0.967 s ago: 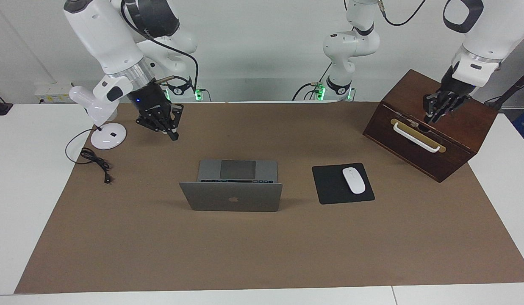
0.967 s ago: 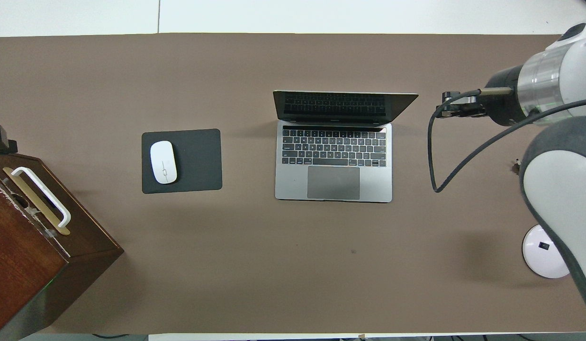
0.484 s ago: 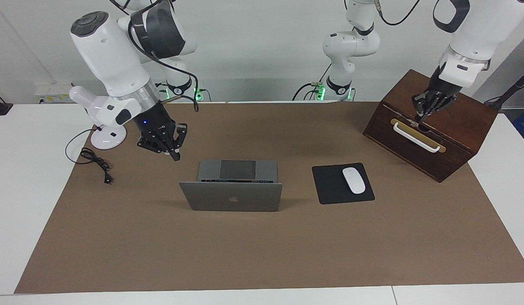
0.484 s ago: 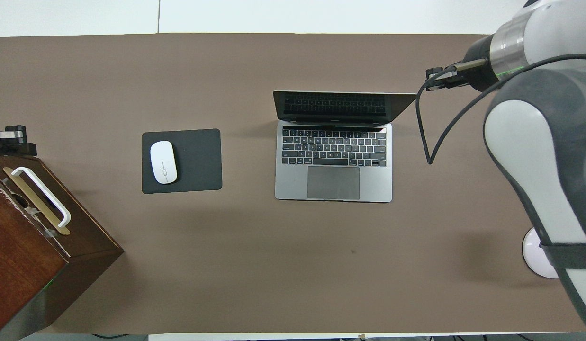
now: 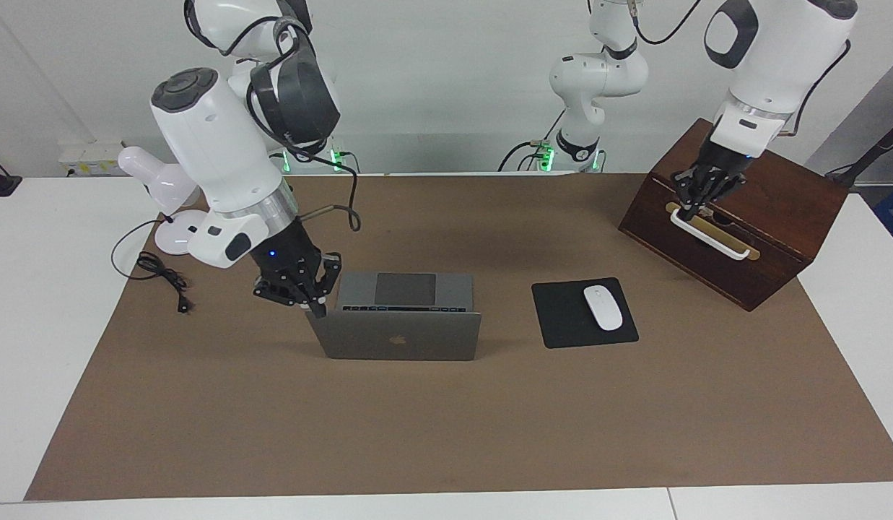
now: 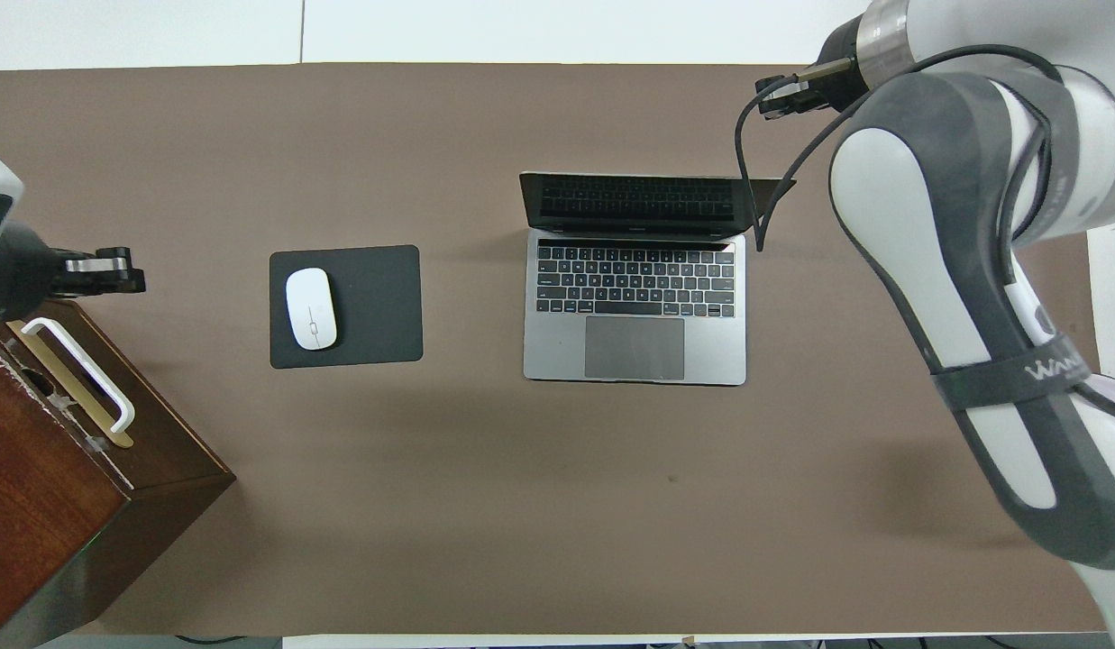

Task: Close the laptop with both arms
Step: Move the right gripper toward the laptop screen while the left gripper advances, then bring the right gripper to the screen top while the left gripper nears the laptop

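Brown matting (image 5: 417, 433) covers the desk (image 5: 42, 325), and nearest the robots the wooden box (image 5: 771, 209) sits at the left arm's end, its white handle (image 5: 708, 235) facing out. The left arm (image 5: 771, 65) drops steeply from above, wrist angled down, and the left gripper (image 5: 695, 202) hangs past that handle's far end, clear of the box, with jaws clenched. At the right arm's end, a white lamp (image 5: 164, 209) and a black cord (image 5: 161, 278) lie on the desk. The right arm (image 5: 222, 166) bends forward at the elbow, forearm slanting down toward the middle of the desk, cable looping off the wrist. The right gripper (image 5: 309, 300) is high above the desk, beyond the laptop lid's corner on the right arm's side, jaws clenched on nothing. The laptop sits mid-desk, lid open and upright, screen facing the robots, keyboard (image 6: 635, 281) and trackpad (image 6: 634, 348) exposed. Beside it, toward the left arm's end, a white mouse (image 5: 603, 308) rests on a black mouse pad (image 5: 562, 318).
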